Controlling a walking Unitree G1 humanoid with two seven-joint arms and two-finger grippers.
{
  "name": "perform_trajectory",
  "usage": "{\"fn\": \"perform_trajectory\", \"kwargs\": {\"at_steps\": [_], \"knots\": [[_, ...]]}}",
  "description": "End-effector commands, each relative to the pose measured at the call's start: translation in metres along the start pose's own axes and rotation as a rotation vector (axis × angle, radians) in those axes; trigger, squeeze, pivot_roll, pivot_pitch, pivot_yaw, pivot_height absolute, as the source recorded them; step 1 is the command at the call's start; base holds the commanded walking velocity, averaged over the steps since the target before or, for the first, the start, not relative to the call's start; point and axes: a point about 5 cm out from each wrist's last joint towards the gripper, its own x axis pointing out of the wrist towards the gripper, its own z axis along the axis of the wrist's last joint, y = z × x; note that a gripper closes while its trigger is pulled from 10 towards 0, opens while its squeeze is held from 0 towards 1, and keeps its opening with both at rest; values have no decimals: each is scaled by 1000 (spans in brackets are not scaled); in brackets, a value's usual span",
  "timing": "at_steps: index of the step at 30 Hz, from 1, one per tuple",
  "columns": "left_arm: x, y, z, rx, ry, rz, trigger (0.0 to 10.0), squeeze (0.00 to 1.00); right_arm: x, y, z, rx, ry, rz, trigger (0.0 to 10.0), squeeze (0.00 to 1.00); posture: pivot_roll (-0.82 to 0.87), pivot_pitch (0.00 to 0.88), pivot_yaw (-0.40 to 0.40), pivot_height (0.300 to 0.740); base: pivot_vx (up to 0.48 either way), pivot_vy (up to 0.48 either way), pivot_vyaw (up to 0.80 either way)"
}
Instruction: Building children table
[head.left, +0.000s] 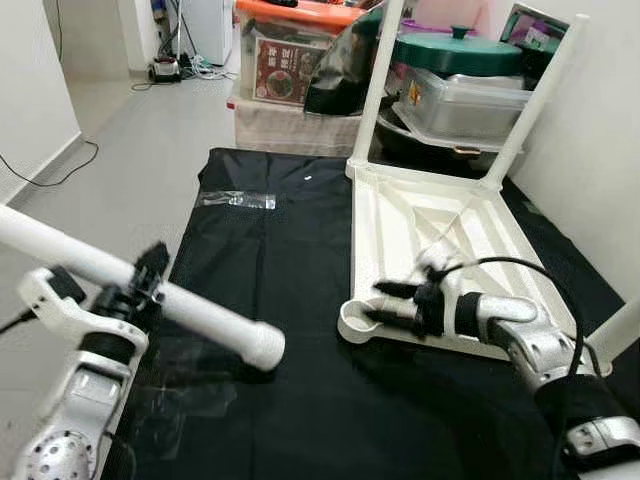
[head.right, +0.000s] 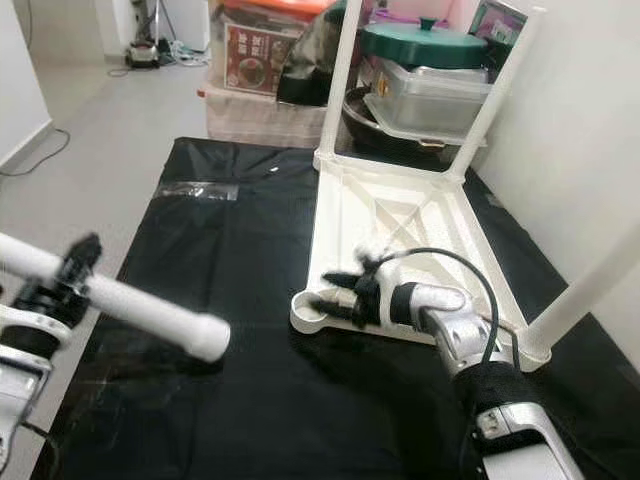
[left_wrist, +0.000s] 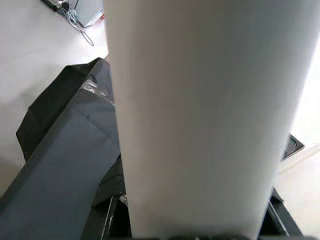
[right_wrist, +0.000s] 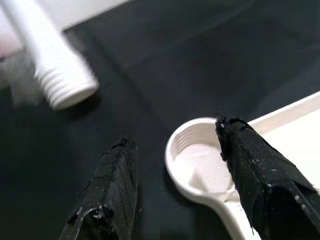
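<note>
At the lower left of the head view the left gripper (head.left: 140, 285) is clamped around a loose white table leg (head.left: 190, 310), its black fingers wrapped round the tube a little way back from the near end. The leg runs from the left edge of the frame down toward the centre, and its threaded tip (right_wrist: 67, 90) hangs just above the black mat (head.left: 280, 300), short of the tabletop. Bare grey floor (head.left: 130, 130) lies open along the mat's left edge, with a cable trailing near the wall at the far left. A small strip of clear tape is stuck flat on the mat toward the upper middle, well apart from everything else. Right of centre, the white tabletop (head.left: 430, 230) lies upside down on the mat, ribs showing, with its near left corner ending in a round empty socket (right_wrist: 200, 160) that sits right at the tabletop's edge over black cloth. Two legs already stand upright at the far corners (head.left: 380, 80), and another rises at the lower right edge of the frame. The right gripper (head.left: 400, 305) reaches in from the lower right, its fingers spread wide, one above the socket's rim and the other over the mat beside it, holding nothing. Beyond the mat's top edge, stacked storage boxes (head.left: 300, 60) and a green-lidded pot (head.left: 455, 50) crowd the background, and a white wall closes in the right side.
</note>
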Motion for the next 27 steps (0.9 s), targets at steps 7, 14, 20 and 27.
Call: {"fn": "perform_trajectory", "kwargs": {"at_steps": [7,14,20,27], "knots": [[-1,2,2,38,9,11,10000,0,-4,-6,-2,-121,134,77,10000,0,79,0,-136,740,0,0,0],[-2,1,-1,23,-9,10,10000,0,6,-25,-18,-128,309,-40,9961,0,82,0,-143,740,0,0,0],[-1,0,5,-47,-56,11,10000,0,12,-25,-26,-105,368,-53,8706,0,85,0,-147,740,0,0,0],[-2,-10,29,-140,-159,-36,10000,0,10,-20,-36,-141,455,45,0,0,96,0,-159,740,0,0,0]]}}
